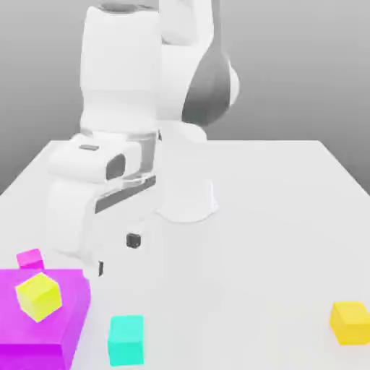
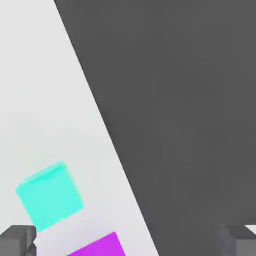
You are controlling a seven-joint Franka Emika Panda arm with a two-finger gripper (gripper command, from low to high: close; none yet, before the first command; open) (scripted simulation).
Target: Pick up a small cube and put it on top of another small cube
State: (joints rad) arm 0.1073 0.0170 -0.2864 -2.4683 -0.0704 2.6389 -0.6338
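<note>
Lying flat on the white surface [image 1: 274, 238] near the front edge, the teal cube [image 1: 126, 340] is being shown in the exterior view just beside the large magenta block [image 1: 43, 318], on that block's right as the exterior view has it, with a narrow strip of bare surface between the two. The tool [image 2: 129, 240] is being held wide, its two dark fingertips [image 2: 17, 239] far apart and nothing gripped between them. In the hand view the teal cube [image 2: 49, 195] is being seen off centre, close to one fingertip rather than midway between the pair, and its faces are being seen skewed against the line that joins the fingertips. The coming move is therefore judged to turn on this offset: the tool is to be shifted sideways until the cube is centred, and turned until the pads are squared to two opposite faces. A lime-yellow cube [image 1: 39, 296] is resting on the magenta block, and an orange-yellow cube [image 1: 350, 321] is lying well apart toward the exterior view's right. The magenta block's closeness is being judged a risk for the nearer finger.
</note>
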